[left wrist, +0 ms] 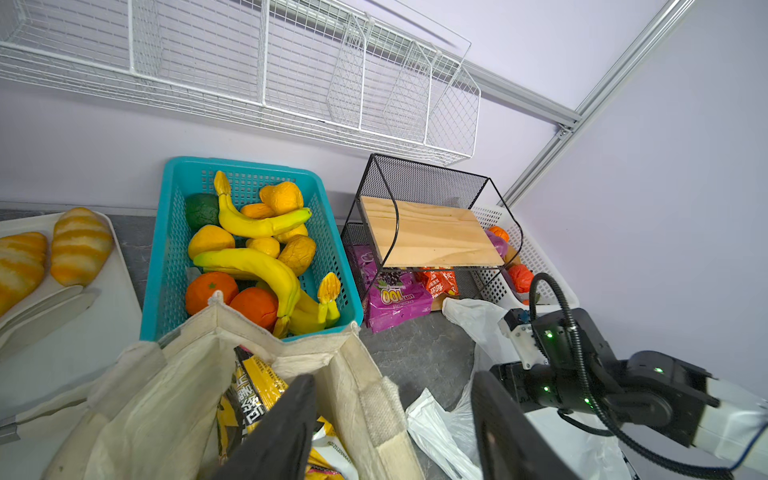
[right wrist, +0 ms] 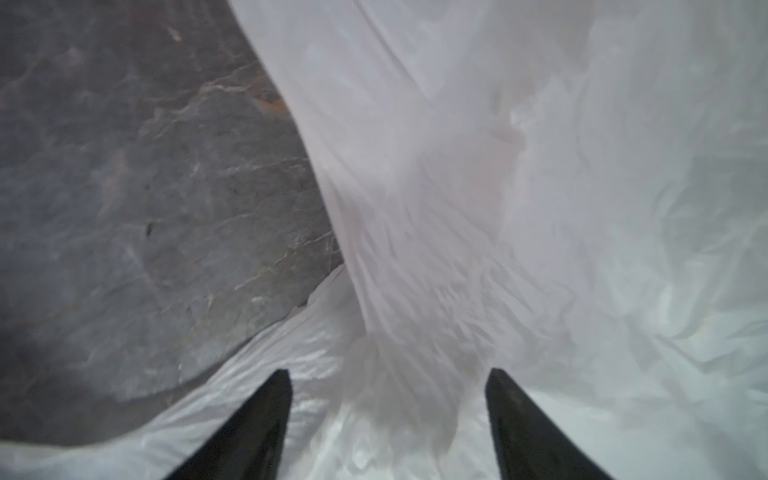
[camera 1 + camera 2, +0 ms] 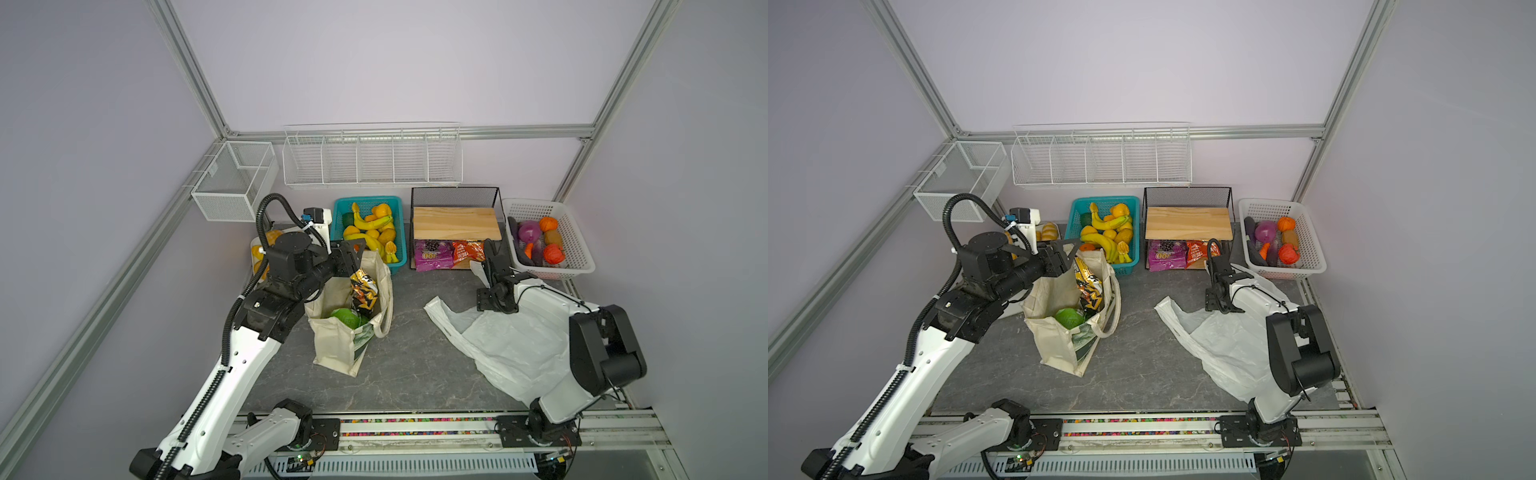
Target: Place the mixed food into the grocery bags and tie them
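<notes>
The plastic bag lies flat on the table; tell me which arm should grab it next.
Right. Its open gripper hangs directly over the plastic bag, film bunched between the jaws. The left gripper is away at the tote.

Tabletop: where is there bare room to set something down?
Bare grey tabletop lies between the canvas tote and the white plastic bag, and in front of the tote up to the front rail. The back row is crowded: teal basket, black rack, white basket.
</notes>
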You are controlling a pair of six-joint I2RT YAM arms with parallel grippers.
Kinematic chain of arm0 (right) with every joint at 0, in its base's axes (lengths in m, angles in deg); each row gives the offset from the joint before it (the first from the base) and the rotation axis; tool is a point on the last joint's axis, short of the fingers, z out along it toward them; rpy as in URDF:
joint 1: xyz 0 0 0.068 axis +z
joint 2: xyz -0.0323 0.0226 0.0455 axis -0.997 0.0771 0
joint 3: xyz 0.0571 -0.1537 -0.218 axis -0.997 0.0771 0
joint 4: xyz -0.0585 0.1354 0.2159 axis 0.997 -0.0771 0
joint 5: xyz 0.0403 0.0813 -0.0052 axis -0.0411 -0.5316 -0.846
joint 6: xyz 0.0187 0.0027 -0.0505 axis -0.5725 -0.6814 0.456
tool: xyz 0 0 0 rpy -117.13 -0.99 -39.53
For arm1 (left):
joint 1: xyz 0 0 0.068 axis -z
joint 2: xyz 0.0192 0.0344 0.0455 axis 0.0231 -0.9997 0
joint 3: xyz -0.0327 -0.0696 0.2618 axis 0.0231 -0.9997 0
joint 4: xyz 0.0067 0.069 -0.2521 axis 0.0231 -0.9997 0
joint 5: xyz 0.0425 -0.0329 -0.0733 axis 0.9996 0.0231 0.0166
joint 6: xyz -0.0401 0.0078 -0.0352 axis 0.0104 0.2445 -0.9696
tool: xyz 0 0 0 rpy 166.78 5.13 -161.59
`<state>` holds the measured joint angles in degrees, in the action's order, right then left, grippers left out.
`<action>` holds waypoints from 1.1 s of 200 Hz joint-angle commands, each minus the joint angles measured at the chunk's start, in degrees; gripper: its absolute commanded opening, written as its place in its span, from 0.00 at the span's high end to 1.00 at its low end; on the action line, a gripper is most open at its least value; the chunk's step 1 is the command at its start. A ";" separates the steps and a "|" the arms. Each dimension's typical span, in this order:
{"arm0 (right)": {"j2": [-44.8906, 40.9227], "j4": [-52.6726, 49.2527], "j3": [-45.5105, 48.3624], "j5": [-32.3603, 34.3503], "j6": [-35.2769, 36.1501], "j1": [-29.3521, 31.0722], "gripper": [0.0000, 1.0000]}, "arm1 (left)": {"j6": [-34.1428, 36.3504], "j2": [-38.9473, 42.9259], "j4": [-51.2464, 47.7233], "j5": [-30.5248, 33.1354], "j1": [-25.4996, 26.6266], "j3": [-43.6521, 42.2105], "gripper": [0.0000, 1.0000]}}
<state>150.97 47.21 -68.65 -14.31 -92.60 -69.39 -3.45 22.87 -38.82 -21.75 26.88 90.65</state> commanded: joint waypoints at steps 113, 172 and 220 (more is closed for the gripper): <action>-21.00 -1.93 5.38 -11.90 2.71 -2.74 0.94 | 0.35 0.49 4.66 -5.41 4.47 -0.50 0.41; -47.45 -3.03 6.89 -33.16 5.00 -2.69 0.94 | 8.29 -6.72 7.08 -9.24 17.52 2.81 0.40; -49.23 -3.44 0.39 -32.59 -0.79 -3.16 0.94 | 4.20 -11.00 6.24 -8.83 19.44 4.27 0.40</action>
<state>101.24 44.76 -65.72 -45.87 -89.84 -72.06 2.65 12.49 -32.94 -30.47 46.10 93.01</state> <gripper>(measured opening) 0.063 0.598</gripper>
